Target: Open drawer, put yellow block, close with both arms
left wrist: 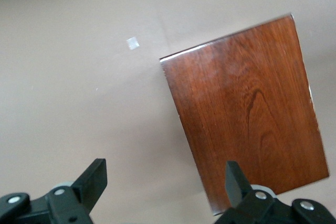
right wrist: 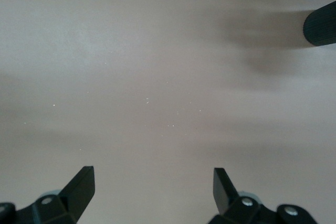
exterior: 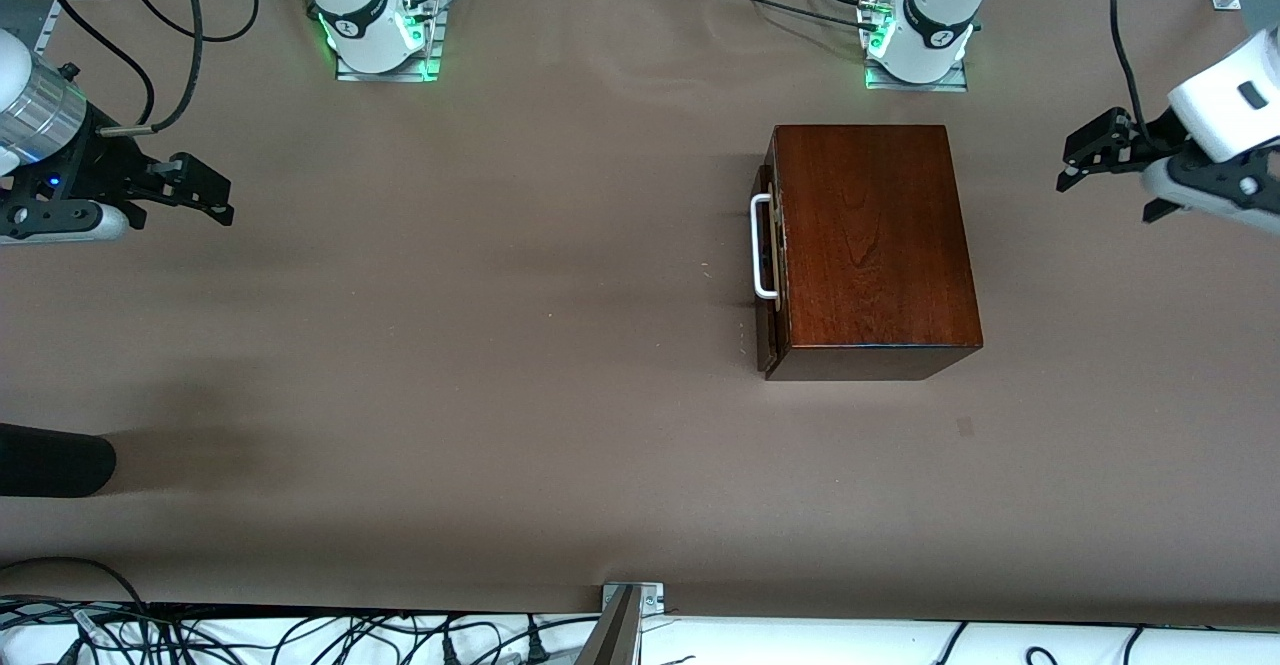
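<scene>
A: Sitting toward the left arm's end of the desk [exterior: 500, 345], the mahogany box [exterior: 870, 245] has its drawer [exterior: 768, 275] pushed in, the dark front just about flush with the box and the white bar handle [exterior: 762, 247] facing the right arm's end.

B: And the yellow block?

A: It shows in none of the three views.

B: Where is the left claw [exterior: 1085, 157]?

A: Up in the air over bare desk at the left arm's end, beside the box and apart from it. Its fingers [left wrist: 94, 179] stand wide apart with nothing between them; the left wrist view looks down on the box's glossy top and a small pale mark [left wrist: 133, 43] on the desk.

B: The right claw [exterior: 205, 193]?

A: Over bare desk at the right arm's end, well apart from the box, carried on the arm with the silver wrist ring [exterior: 38, 110]. Its fingers [right wrist: 81, 184] are spread wide too, holding nothing.

B: Anything else?

A: A black rounded object [exterior: 50, 460] pokes onto the desk at the right arm's end, nearer the front camera.
</scene>
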`<action>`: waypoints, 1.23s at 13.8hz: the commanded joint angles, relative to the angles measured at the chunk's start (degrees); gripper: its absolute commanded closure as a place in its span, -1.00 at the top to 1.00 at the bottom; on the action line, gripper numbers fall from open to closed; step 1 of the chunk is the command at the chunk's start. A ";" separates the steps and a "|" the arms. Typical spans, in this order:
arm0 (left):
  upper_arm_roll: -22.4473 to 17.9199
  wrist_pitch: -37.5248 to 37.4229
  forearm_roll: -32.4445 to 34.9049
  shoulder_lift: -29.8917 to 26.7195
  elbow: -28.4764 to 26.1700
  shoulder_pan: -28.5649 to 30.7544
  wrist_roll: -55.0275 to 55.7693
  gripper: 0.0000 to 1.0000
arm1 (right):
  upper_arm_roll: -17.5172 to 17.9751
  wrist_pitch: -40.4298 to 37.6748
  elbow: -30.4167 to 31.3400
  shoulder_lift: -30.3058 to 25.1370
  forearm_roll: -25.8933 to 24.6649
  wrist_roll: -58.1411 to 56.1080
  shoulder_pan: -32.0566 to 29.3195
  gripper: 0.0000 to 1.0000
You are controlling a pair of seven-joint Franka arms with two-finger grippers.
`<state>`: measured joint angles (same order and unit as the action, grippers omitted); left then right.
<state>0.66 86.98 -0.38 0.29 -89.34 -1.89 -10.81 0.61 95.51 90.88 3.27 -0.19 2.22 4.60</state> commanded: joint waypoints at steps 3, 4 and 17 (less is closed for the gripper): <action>1.00 1.97 1.08 -3.19 -3.03 0.39 9.99 1.00 | -0.08 -0.33 -0.09 -0.46 0.81 0.07 0.06 1.00; 1.36 1.88 1.08 -3.54 -3.64 1.09 13.85 1.00 | -0.08 -0.42 -0.09 -0.54 0.81 0.07 0.06 1.00; 3.03 1.44 1.17 -2.93 -5.41 1.19 18.02 1.00 | -0.08 -0.24 -0.09 -0.46 0.98 0.07 0.06 1.00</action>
<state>3.03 87.86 -0.28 -1.68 -93.95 -1.25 6.60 0.61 95.52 90.87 3.27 -0.19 2.22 4.60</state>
